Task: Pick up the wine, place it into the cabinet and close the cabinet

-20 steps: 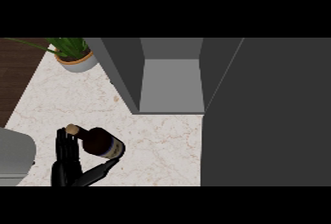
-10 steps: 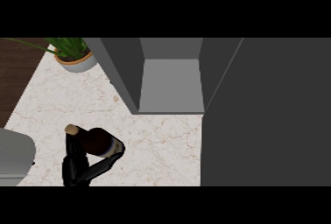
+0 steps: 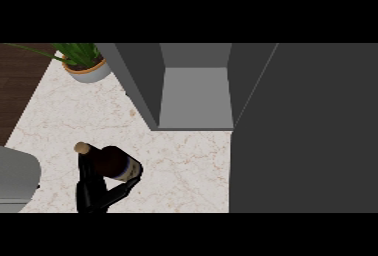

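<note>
Wine: the wine (image 3: 114,162) is a dark bottle with a pale label band, in the view's lower left, over the surface and left of the cabinet.
Tilt: it leans, the cork (image 3: 81,147) toward the upper left and the thick end toward the lower right.
Contact below: I cannot tell whether the bottle touches the surface or hangs clear of it.
Holding hand: the left hand (image 3: 92,187) comes up from the lower edge directly under the bottle.
Fingers: the black fingers (image 3: 87,172) are curled round the bottle. One strand runs up its left side toward the neck and another crosses under the label on its right side.
Surface: the surface (image 3: 184,170) is pale marble with faint brown veins. A bare stretch lies between the bottle and the cabinet.
Cabinet: the cabinet (image 3: 140,80) is dark grey and stands open toward the near side, up and to the right of the bottle and well apart from it.
Cabinet inside: a lighter grey floor shows between two dark side walls.
Dark panel: a wide dark panel (image 3: 306,130) fills the view's right side, running from the cabinet's right wall to the lower edge. I cannot tell whether it is the door.
Grey object: the object is a grey rounded shape at the view's left edge, beside the bottle. The right hand does not show.
Potted plant: a potted plant (image 3: 85,67) with green leaves in a pale pot with an orange band stands at the surface's far left corner, just left of the cabinet.
Floor: dark wood floor (image 3: 18,85) lies beyond the surface's left edge.
</note>
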Controlling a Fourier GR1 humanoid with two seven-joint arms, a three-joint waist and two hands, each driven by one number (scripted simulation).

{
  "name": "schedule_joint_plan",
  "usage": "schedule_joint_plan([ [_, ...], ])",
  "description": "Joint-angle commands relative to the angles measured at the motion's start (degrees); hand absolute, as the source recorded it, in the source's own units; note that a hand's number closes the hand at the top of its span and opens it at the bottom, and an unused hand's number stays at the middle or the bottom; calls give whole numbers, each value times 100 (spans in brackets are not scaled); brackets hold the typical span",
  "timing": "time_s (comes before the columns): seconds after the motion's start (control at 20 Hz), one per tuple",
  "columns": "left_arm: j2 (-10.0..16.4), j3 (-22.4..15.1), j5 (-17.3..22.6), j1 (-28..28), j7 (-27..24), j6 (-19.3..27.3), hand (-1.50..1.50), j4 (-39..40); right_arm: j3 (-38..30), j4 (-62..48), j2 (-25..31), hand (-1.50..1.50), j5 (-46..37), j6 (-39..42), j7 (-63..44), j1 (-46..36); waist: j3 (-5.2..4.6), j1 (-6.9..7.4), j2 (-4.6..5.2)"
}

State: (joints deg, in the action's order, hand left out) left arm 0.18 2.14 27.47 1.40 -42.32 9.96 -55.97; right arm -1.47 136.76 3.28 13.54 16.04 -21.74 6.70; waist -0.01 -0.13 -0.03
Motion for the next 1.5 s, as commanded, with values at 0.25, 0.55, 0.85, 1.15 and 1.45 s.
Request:
schedule_joint_plan([
  [0.25, -18, 189, 190, -568, -543, -561, 150, 1128, 132, -80, -49, -150, -194, -133, -141, -366, -1, 0, 3],
  [0.55, -15, -166, 306, -519, -856, -423, 150, 1310, -432, -153, 107, -150, 367, 142, 25, -36, 1, -10, 2],
  [0.85, 216, -276, 50, -263, -896, -1060, 150, 1405, 21, -197, -81, -150, -199, -112, -37, -321, 1, 12, 1],
  [1.15, 800, -974, -521, 250, -1109, -2368, 150, 1626, -53, -148, 10, -150, -13, 33, -60, -174, -1, -7, 4],
  [1.45, 828, -834, -554, 151, -1425, -2513, 150, 1603, 90, -123, -108, -150, -210, 1, 11, -121, -1, 7, 1],
])
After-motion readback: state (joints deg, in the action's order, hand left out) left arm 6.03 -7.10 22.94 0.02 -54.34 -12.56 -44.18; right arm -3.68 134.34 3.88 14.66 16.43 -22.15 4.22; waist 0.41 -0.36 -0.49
